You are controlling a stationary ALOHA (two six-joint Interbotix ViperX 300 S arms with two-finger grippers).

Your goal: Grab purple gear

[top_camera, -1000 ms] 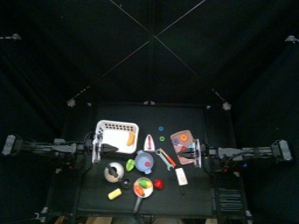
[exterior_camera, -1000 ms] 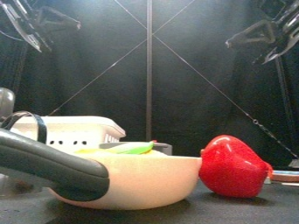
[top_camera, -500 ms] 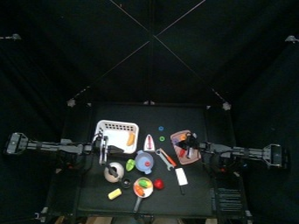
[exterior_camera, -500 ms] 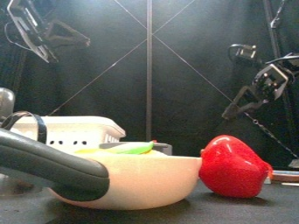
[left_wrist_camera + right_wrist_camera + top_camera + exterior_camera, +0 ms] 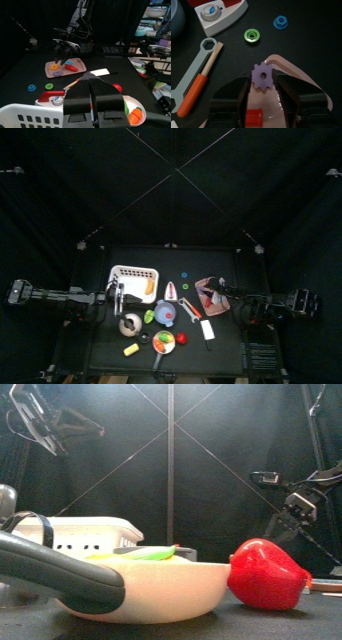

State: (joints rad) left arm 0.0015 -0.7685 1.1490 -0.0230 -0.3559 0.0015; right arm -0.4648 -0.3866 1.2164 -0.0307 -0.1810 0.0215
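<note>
The purple gear (image 5: pixel 261 76) lies toothed and flat on a pinkish-brown slab (image 5: pixel 298 70). My right gripper (image 5: pixel 265 84) hangs just over it, open, with one finger on each side of the gear and touching nothing that I can see. From above, the right gripper (image 5: pixel 218 296) sits over the slab (image 5: pixel 209 286) at the table's right. My left gripper (image 5: pixel 91 97) is shut and empty, held above the white basket (image 5: pixel 27 119). The top view shows the left gripper (image 5: pixel 118 300) by the basket's (image 5: pixel 134 281) front edge.
Off the slab lie a green nut (image 5: pixel 251 35) and a blue nut (image 5: pixel 280 21). A wrench (image 5: pixel 194 75) and an orange-handled screwdriver (image 5: pixel 198 92) lie beside the right gripper. A red piece (image 5: pixel 252 116) rests on the slab. A bowl (image 5: pixel 160 589) and a red pepper (image 5: pixel 267 574) stand at the table's front.
The right arm has come down from high up and reached in over the slab. Its jaws have spread apart. The left arm has barely shifted.
</note>
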